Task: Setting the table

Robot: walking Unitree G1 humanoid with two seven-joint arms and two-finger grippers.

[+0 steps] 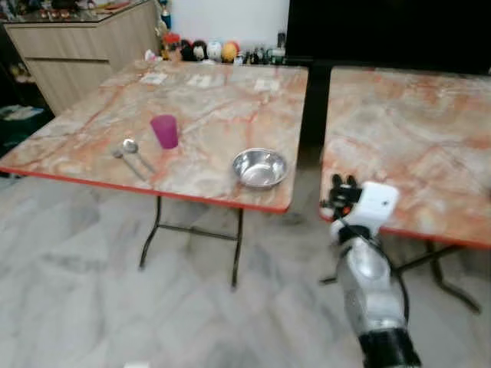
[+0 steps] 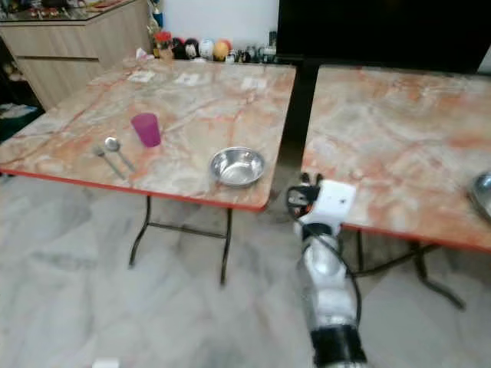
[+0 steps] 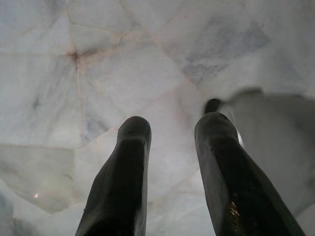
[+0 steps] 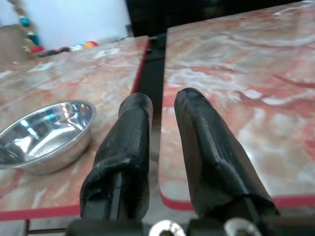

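On the left marble-patterned table (image 1: 215,100) stand a purple cup (image 1: 164,131), two spoons (image 1: 130,155) to its left, and a steel bowl (image 1: 260,168) near the front right corner. My right gripper (image 1: 344,182) is raised in the gap between the two tables, at the near corner of the right table (image 1: 406,138). In the right wrist view its fingers (image 4: 133,142) stand slightly apart with nothing between them, and the bowl (image 4: 44,130) lies close beside them. My left gripper (image 3: 173,123) hangs over the floor, open and holding nothing.
A second steel bowl (image 2: 483,193) sits at the right table's right edge. Paper slips (image 1: 203,79) lie at the left table's far end. A wooden cabinet (image 1: 77,46) stands at the back left, with small toys (image 1: 207,50) along the wall. Marble floor (image 1: 77,307) lies in front.
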